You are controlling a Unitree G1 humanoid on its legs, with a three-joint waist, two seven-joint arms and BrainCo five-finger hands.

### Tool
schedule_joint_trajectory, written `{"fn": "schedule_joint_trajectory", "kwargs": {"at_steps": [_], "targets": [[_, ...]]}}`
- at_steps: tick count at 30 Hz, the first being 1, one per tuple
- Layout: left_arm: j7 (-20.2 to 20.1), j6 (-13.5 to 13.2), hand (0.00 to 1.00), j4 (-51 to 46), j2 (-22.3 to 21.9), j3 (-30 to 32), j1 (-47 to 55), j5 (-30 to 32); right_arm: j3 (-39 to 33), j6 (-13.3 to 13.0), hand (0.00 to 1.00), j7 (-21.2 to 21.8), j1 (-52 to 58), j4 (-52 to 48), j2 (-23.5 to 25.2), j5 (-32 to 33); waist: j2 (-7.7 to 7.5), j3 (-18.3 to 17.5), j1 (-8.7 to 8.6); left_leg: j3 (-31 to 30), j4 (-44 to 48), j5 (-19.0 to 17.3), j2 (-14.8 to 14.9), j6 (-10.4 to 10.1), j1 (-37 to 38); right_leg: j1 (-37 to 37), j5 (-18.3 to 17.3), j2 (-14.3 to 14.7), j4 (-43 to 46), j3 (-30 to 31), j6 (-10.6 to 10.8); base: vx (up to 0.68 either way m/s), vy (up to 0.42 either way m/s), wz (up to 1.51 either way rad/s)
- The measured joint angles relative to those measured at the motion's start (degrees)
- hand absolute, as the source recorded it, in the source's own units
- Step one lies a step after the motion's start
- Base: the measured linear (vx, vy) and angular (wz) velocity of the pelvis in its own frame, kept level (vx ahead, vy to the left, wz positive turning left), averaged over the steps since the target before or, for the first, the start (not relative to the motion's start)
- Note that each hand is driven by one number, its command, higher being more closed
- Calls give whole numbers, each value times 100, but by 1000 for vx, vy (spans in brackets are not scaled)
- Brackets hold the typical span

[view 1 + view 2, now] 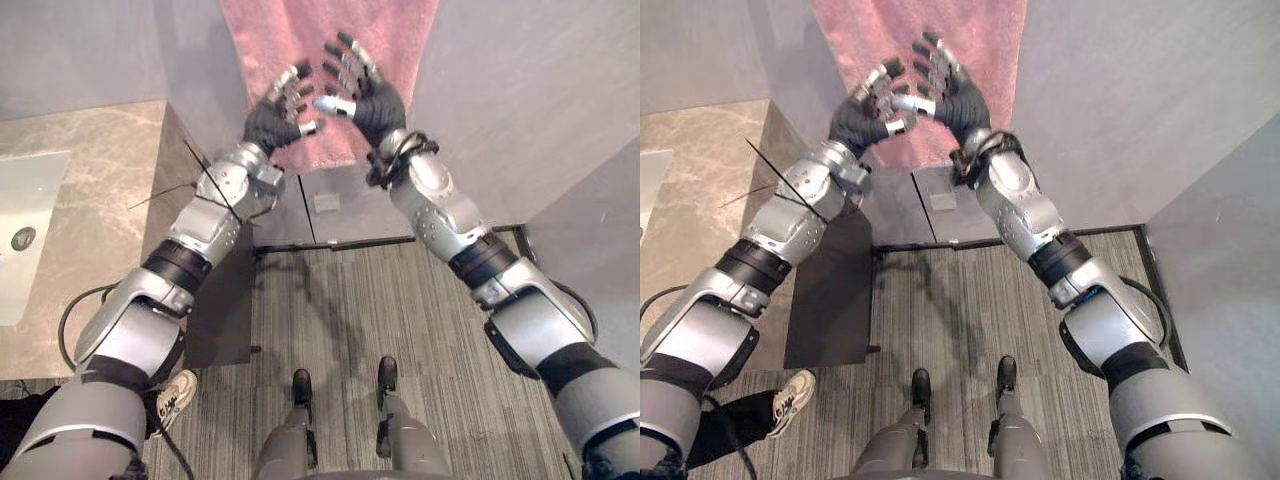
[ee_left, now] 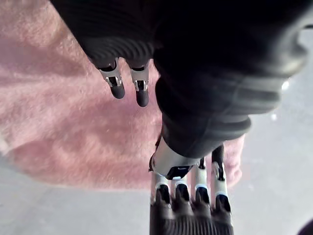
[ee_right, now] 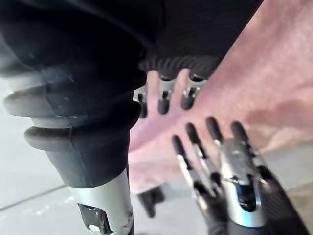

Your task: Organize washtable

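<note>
A pink towel (image 1: 300, 30) hangs flat on the grey wall ahead. Both my hands are raised in front of its lower part, close together with palms facing each other. My left hand (image 1: 272, 122) has relaxed, slightly bent fingers that hold nothing. My right hand (image 1: 378, 104) has straight, spread fingers, its thumb reaching toward the left hand. In the left wrist view the fingertips (image 2: 117, 89) hover just before the towel's pile (image 2: 58, 122). The towel's bottom edge (image 3: 161, 171) shows below the hands in the right wrist view. I cannot tell whether either hand touches the cloth.
A marble countertop (image 1: 95, 180) with a white sink (image 1: 25, 240) lies at the left, over a dark cabinet side (image 1: 220, 310). A person's sneaker (image 1: 175, 395) stands on the striped carpet (image 1: 400, 330) by the cabinet. Grey walls close in ahead and at the right.
</note>
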Motion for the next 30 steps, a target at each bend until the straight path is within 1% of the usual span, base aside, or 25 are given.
{"fn": "schedule_joint_trajectory", "kwargs": {"at_steps": [3, 6, 8, 11, 14, 16, 19, 20, 22, 24, 26, 27, 30], "targets": [[199, -1, 0, 199, -65, 240, -171, 122, -295, -128, 0, -165, -253, 228, 38, -36, -26, 55, 2, 0, -1, 11, -1, -12, -94, -94, 1, 3, 0, 4, 0, -47, -7, 0], [242, -19, 0, 294, -68, 506, -501, 151, -687, -215, 0, -247, -467, 265, 56, -38, -82, 257, -10, -10, -2, 35, -3, -27, -200, -201, -16, 2, -1, 2, 23, -50, -7, 1], [273, -24, 0, 301, -77, 615, -661, 153, -821, -243, 0, -328, -588, 383, 93, -38, -87, 296, -27, -22, -2, 82, -6, 2, -318, -309, 5, -1, 0, -15, 5, -31, -9, 4], [339, -25, 0, 302, -96, 685, -788, 204, -1049, -242, 0, -358, -612, 552, 242, -35, -100, 424, -62, -42, -1, 92, -1, -9, -322, -307, 50, 9, 1, -35, -37, -6, 1, 1], [339, -26, 0, 359, -238, 868, -801, 223, -1078, -242, 0, -357, -613, 608, 270, -29, -100, 459, -114, -48, 15, 90, -9, -9, -324, -306, 56, 23, 2, -46, -29, 0, 0, 0], [331, -20, 0, 510, -301, 867, -847, 238, -1124, -241, 0, -338, -623, 609, 292, -27, -99, 489, -129, -39, 27, 89, -9, -9, -322, -309, 86, 30, 2, -38, 2, -4, 8, -2], [288, 24, 0, 878, -317, 837, -1077, 283, -1149, -220, 0, -312, -1002, 904, 309, 37, -96, 726, -153, 14, 27, 89, -15, -6, -313, -332, 169, 29, 3, 29, 29, -45, 14, -9], [264, 58, 0, 1035, -317, 824, -1177, 283, -1147, -215, 0, -306, -1113, 958, 313, 66, -119, 809, -157, 62, 0, 88, -14, -5, -330, -370, 173, 22, 3, 100, 33, -84, -12, -14], [200, 124, 0, 1330, -318, 788, -1362, 285, -1142, -200, 0, -278, -1260, 1092, 339, 223, -127, 877, -154, 101, -4, 83, -5, -9, -394, -449, 173, 21, 3, 138, 33, -102, -29, -10], [192, 147, 0, 1766, -316, 769, -1707, 325, -1123, -185, 0, -276, -1447, 1277, 329, 286, -184, 995, -162, 133, -5, 111, -7, -19, -447, -528, 138, 46, 2, 175, 74, -114, -29, -8], [196, 177, 0, 1971, -312, 768, -1918, 342, -1052, -146, 0, -275, -1598, 1309, 258, 373, -229, 1029, -209, 148, -6, 149, 14, -45, -516, -606, 120, 67, 1, 190, 93, -80, -29, -5], [207, 204, 0, 2040, -312, 774, -2056, 364, -1025, -142, 0, -260, -1730, 1309, 182, 433, -244, 1040, -268, 145, -6, 170, 33, -56, -592, -664, 120, 64, 0, 174, 93, -68, -22, 0], [219, 247, 0, 2046, -337, 774, -2236, 503, -1029, -146, 0, -192, -1877, 1300, -42, 515, -307, 1075, -303, 131, -7, 182, 105, -73, -651, -716, 119, 90, 0, 114, 92, -31, -7, 1]]}}
